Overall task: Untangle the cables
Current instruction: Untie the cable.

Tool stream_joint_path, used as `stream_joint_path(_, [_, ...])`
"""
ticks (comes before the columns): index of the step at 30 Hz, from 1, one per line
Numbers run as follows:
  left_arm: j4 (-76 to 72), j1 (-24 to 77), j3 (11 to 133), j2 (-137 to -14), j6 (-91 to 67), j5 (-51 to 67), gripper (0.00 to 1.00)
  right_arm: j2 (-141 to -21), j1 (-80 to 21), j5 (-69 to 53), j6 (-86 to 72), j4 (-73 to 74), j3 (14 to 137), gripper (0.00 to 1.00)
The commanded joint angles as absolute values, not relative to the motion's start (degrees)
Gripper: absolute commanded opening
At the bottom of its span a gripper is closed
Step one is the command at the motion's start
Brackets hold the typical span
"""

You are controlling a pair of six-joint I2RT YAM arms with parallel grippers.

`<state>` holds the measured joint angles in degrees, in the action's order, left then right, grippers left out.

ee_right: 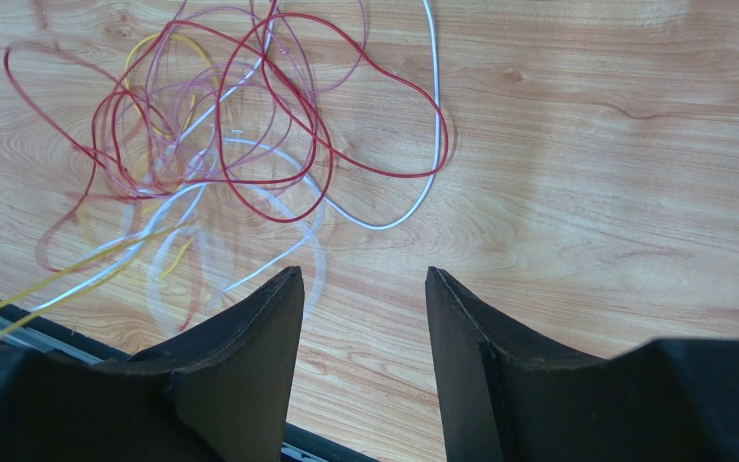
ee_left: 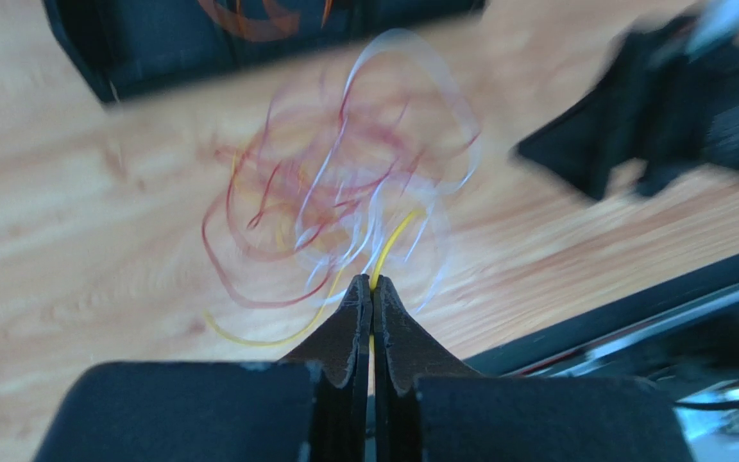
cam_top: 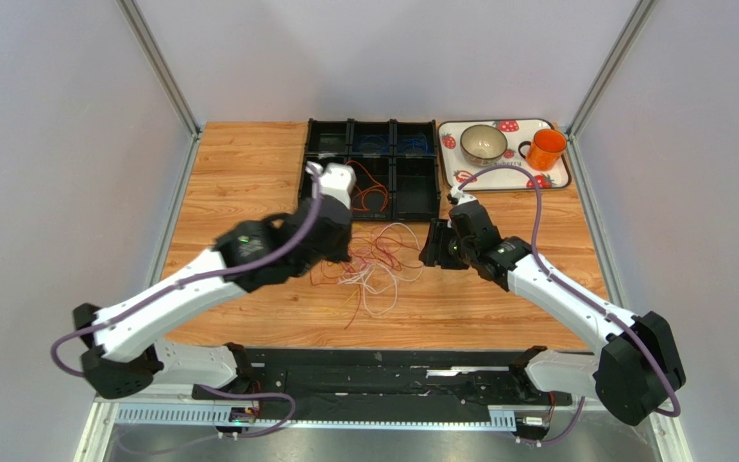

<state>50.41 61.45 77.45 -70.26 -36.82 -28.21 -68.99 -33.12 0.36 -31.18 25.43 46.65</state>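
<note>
We see the cables (cam_top: 375,265) lying in a loose tangle of red, white, pink and yellow loops on the wooden table (cam_top: 248,164), just in front of the black divided box (cam_top: 418,200) and between the two arms. The left gripper (ee_left: 372,289) has its jaws pressed together on a yellow cable (ee_left: 395,239) at the near edge of the tangle. The right gripper (ee_right: 364,289) stands about half open over bare wood beside the tangle, with nothing between its jaws.

In the box, blue cables (cam_top: 375,144) fill the middle and right back compartments, and orange cables (cam_top: 371,197) lie in the front middle one. The left arm hides part of the front left compartment. To the right of the box, a strawberry-print tray (cam_top: 558,179) carries a bowl (cam_top: 484,142) and an orange mug (cam_top: 545,149), side by side.
</note>
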Motion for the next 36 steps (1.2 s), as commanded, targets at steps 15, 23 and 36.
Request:
stream_joint_path(15, [49.1, 61.2, 112.6, -64.3, -9.7, -30.8, 0.00, -69.9, -33.3, -1.2, -32.7, 22.0, 46.8, 0.53])
stream_joint_path(23, [49.7, 61.0, 117.4, -69.7, -7.8, -32.5, 0.00, -69.9, -33.4, -4.6, -32.3, 19.2, 45.6, 0.53])
stream_joint_path(36, [38.7, 60.9, 138.2, -80.4, 8.3, -34.7, 0.00, -71.8, -36.9, -22.7, -32.6, 6.8, 43.0, 0.56])
